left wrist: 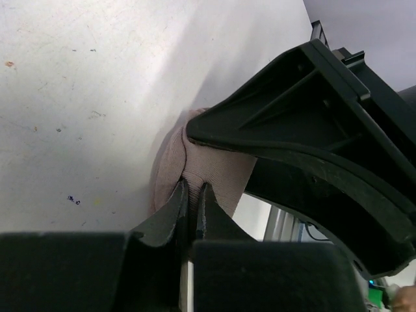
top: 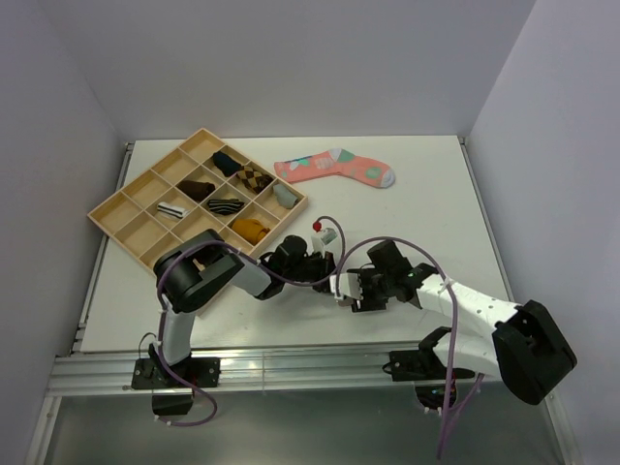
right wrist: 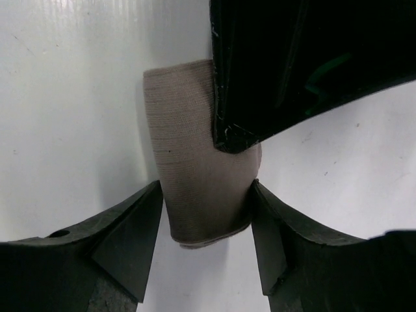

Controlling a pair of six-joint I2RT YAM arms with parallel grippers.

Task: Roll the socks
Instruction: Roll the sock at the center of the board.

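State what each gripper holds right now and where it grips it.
The left gripper pinches a fold of the taupe sock between nearly shut fingers. The right gripper holds nothing: its open fingers straddle the sock's end.

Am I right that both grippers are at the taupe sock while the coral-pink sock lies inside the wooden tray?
Not quite: the top view shows the coral-pink sock lying on the table beside the wooden tray, not inside it.
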